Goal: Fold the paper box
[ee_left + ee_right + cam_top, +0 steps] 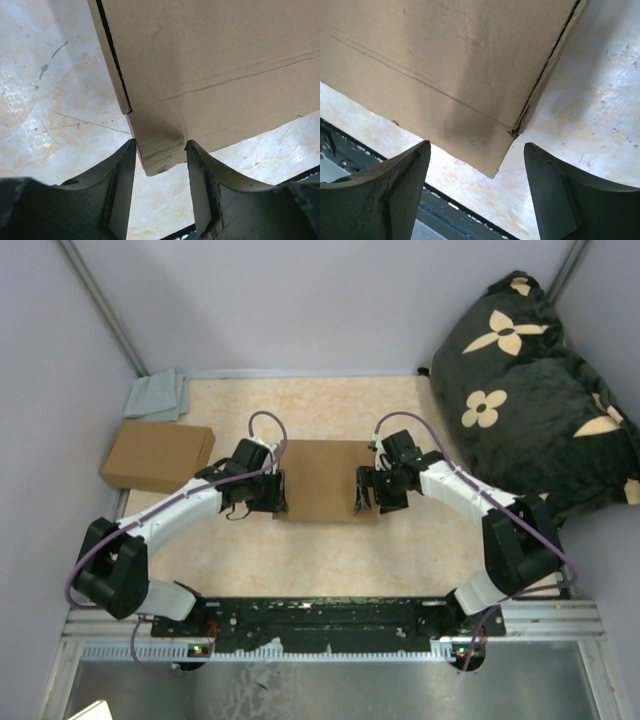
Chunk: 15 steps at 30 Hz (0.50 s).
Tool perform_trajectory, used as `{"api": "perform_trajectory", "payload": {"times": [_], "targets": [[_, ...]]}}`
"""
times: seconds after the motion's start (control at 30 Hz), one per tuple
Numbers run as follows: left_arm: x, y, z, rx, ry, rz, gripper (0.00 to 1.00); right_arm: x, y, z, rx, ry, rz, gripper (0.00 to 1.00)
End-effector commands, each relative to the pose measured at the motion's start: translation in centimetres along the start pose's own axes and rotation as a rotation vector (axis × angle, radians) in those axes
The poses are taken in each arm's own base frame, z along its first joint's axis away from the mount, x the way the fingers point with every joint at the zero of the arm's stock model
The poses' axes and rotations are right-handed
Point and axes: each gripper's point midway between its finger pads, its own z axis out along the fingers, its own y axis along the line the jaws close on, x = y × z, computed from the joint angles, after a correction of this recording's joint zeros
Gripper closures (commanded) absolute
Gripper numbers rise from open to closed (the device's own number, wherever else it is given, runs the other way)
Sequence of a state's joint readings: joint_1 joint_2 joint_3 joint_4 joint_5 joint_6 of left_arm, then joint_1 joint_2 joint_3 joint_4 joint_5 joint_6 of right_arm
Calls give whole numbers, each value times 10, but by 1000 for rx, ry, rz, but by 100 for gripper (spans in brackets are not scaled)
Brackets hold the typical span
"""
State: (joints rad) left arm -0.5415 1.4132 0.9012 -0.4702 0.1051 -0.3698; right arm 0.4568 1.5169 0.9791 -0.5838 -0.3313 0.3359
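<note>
The paper box [325, 480] lies in the middle of the table, its lid down but its front flap still sticking out, plain brown cardboard. My left gripper [272, 492] is at its left edge. In the left wrist view the box's [210, 50] near corner fills the gap of the left gripper [161, 145], and both fingertips [131, 146] touch it. My right gripper [365, 492] is at the box's right edge. In the right wrist view the right gripper [477, 147] stands wide open, with the box's [435, 50] corner between the fingers and apart from both.
A second shallow brown cardboard box [157, 455] sits at the left of the table, with a grey cloth [158, 395] behind it. A big black cushion with cream flowers [530, 380] fills the right back corner. Walls close in on the left and back.
</note>
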Motion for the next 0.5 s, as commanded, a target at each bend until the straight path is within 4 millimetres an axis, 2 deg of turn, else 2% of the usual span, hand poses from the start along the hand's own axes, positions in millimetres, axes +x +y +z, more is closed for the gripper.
{"api": "perform_trajectory", "payload": {"times": [0.0, 0.47], "targets": [[-20, -9, -4, 23, -71, -2, 49, -22, 0, -4, 34, -91, -37, 24], [-13, 10, 11, -59, -88, -44, 51, -19, -28, 12, 135, -142, -10, 30]]}}
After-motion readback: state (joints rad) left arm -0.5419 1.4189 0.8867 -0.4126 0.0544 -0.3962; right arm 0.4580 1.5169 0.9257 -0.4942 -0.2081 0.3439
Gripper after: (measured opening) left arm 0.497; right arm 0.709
